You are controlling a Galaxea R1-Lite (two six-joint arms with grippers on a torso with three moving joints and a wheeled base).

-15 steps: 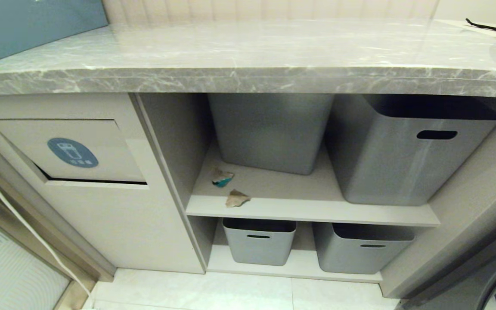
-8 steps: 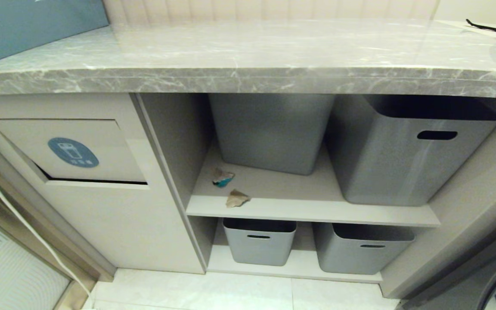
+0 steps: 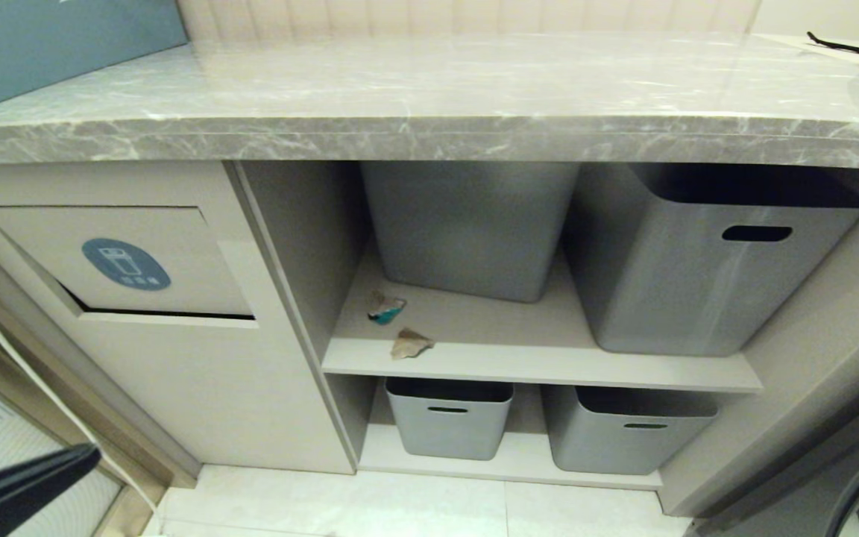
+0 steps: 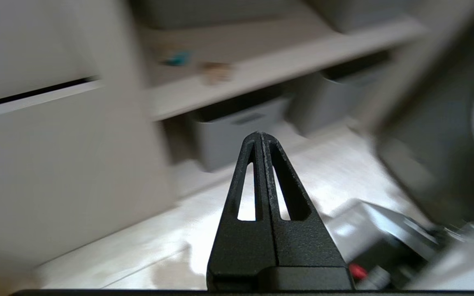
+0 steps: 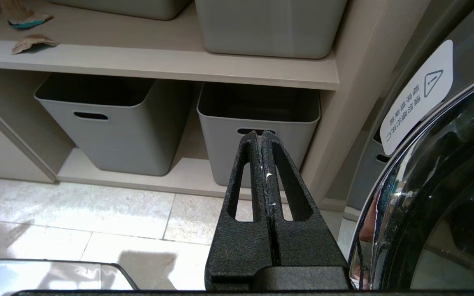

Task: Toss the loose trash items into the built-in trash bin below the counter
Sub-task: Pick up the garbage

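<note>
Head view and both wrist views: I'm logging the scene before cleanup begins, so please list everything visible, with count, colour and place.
counter: one, grey-brown marble with white veins, across the top.
built-in trash bin: one, beige flap with a round blue sticker, in the cabinet front below the counter, left.
trash scraps: two, on the upper shelf's left part; one brown with a teal patch, one plain brown nearer the shelf edge.
storage tubs: four, grey; two large on the upper shelf, two smaller on the lower shelf.
black strap: one, on the counter's far right.
floor: pale tiles.
appliance door: one, dark glass, far right.
left end effector: black, shut, empty, low at left.
right end effector: black, shut, empty, before the lower tubs.
</note>
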